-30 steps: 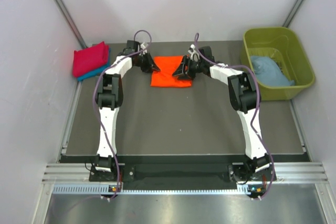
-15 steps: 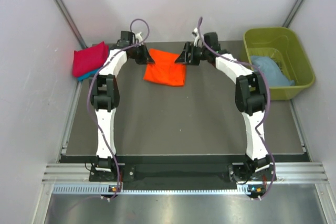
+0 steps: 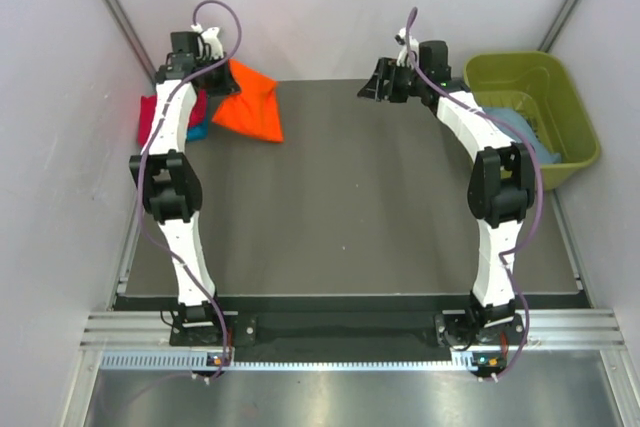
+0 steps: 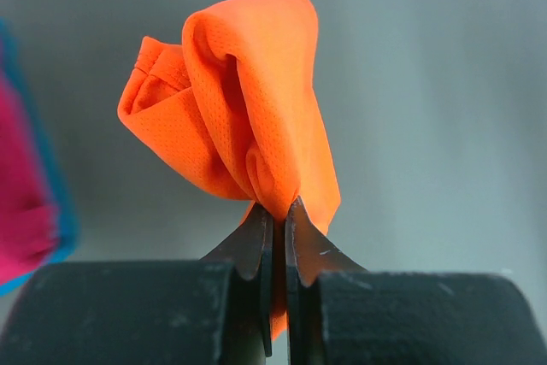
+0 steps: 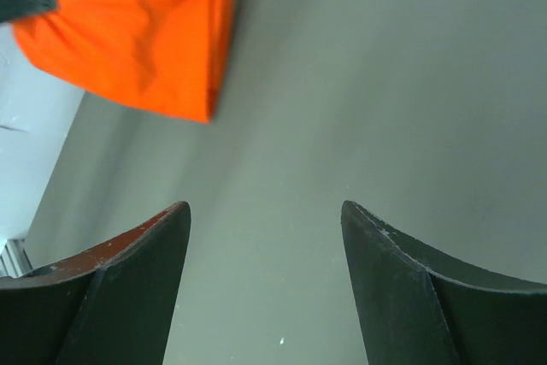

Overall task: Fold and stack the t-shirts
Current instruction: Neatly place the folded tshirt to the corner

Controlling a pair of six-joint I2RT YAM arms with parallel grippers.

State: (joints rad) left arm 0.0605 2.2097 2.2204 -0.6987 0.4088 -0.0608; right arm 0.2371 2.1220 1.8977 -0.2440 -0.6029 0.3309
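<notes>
left arm: extended to the far-left corner, pincer (image 4: 278,207) clenched on a bunched orange shirt (image 4: 248,108) | shirt: hung from that pincer just beside the pink shirt (image 3: 148,115) | right arm: reached toward the far edge, pincer (image 5: 265,211) spread open above the table (image 3: 350,207), nothing gripped | tub (image 3: 510,59): set at far right, a blue shirt (image 3: 542,150) is seen inside

The orange t-shirt (image 3: 252,107) has left the far middle of the counter (image 3: 350,207), where it lay flat between both hands. The left hand (image 3: 222,77) has pinched shut on its edge and swung it to the far left corner, where it is bunched just beside the pink t-shirt (image 3: 147,122). The right hand (image 3: 368,90) has let go, spread its fingers and drawn off to the right, well apart from the cloth.
</notes>
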